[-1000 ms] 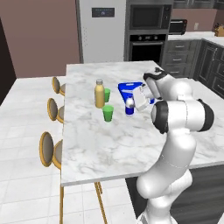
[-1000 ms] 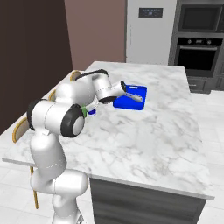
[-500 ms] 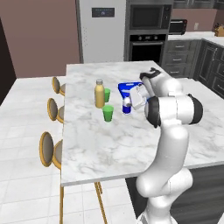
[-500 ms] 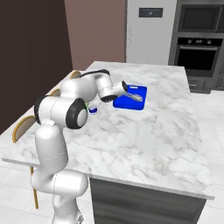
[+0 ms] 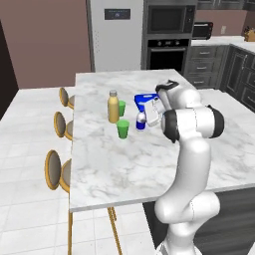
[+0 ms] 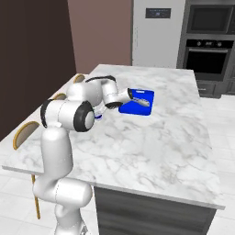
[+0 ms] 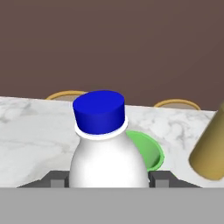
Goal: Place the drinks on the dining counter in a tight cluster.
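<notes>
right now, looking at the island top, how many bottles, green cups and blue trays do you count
bottles: 2, the yellow juice bottle and the water bottle
green cups: 2, the near green cup and the far green cup
blue tray: 1
total: 5

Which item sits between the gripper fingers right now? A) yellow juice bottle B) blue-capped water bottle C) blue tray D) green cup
B: in the hand view the water bottle fills the gap between the two fingertips of the gripper; the green cup sits behind it and the juice bottle off to the side.
</notes>
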